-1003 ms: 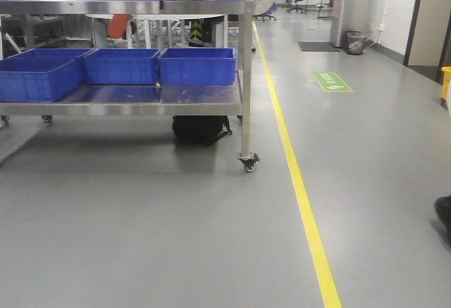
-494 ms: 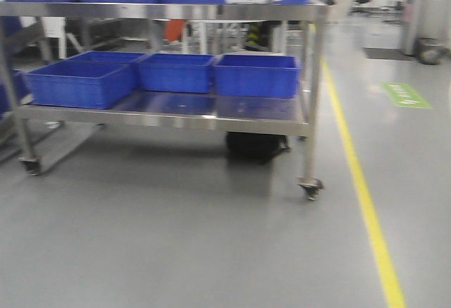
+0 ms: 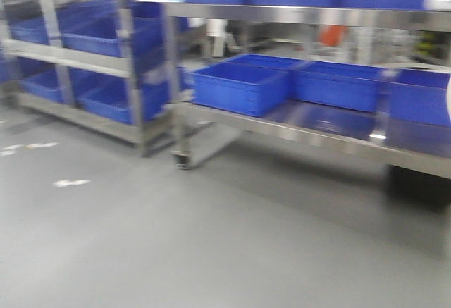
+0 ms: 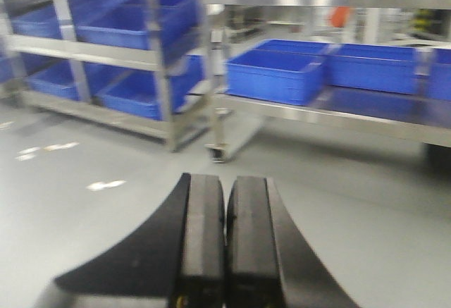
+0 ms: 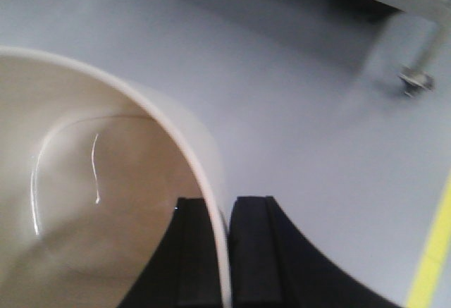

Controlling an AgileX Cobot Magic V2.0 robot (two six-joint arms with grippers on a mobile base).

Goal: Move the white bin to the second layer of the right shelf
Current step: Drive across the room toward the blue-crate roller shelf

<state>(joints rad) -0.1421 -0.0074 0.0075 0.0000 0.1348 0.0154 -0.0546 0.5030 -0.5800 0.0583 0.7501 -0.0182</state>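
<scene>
My right gripper (image 5: 225,206) is shut on the wall of the white bin (image 5: 84,202), one finger inside and one outside; the cream tub fills the left of the right wrist view and hangs above the grey floor. My left gripper (image 4: 225,181) is shut and empty, pointing at the floor in front of the steel racks. The roller-rail shelf level is out of view. Neither gripper shows in the front view.
A steel cart (image 3: 310,135) on castors carries blue crates (image 3: 239,86) on its lower deck. A steel rack (image 3: 84,54) with more blue crates stands to its left. A cart castor (image 5: 416,81) and a yellow floor line (image 5: 433,259) show in the right wrist view.
The view has swung left: the cart slid to the right of the frame, the rack at left came into sight, and the yellow line left the front view.
</scene>
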